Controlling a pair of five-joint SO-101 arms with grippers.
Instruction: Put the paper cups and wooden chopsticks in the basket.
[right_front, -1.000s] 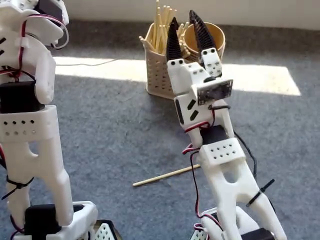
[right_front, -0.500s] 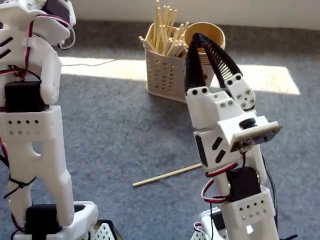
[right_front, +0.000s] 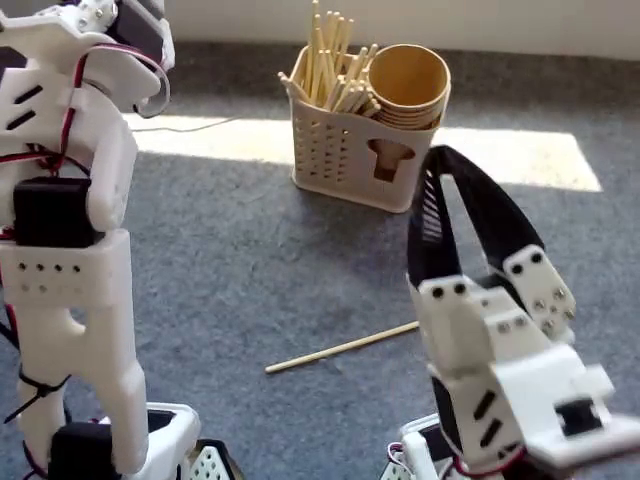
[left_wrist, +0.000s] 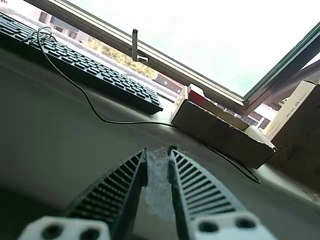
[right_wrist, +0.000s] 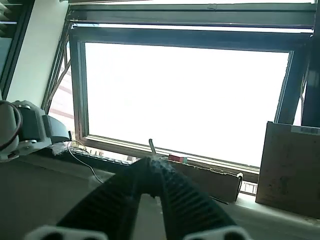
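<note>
A perforated cream basket stands at the back middle of the grey carpet. Several wooden chopsticks stand upright in it beside a stack of paper cups. One loose chopstick lies flat on the carpet nearer the front. My right gripper is raised in front of the basket, to the loose chopstick's right, shut and empty, and its tips also meet in the right wrist view. My left gripper points up toward a window with a narrow gap between its fingers, holding a thin piece of clear plastic.
The left arm towers at the left edge. A thin cable crosses the sunlit strip behind it. A keyboard and cardboard boxes sit on the sill beyond.
My right gripper has drawn back from over the basket toward the front and risen, and its fingers have gone from open to shut. The left arm shifted slightly.
</note>
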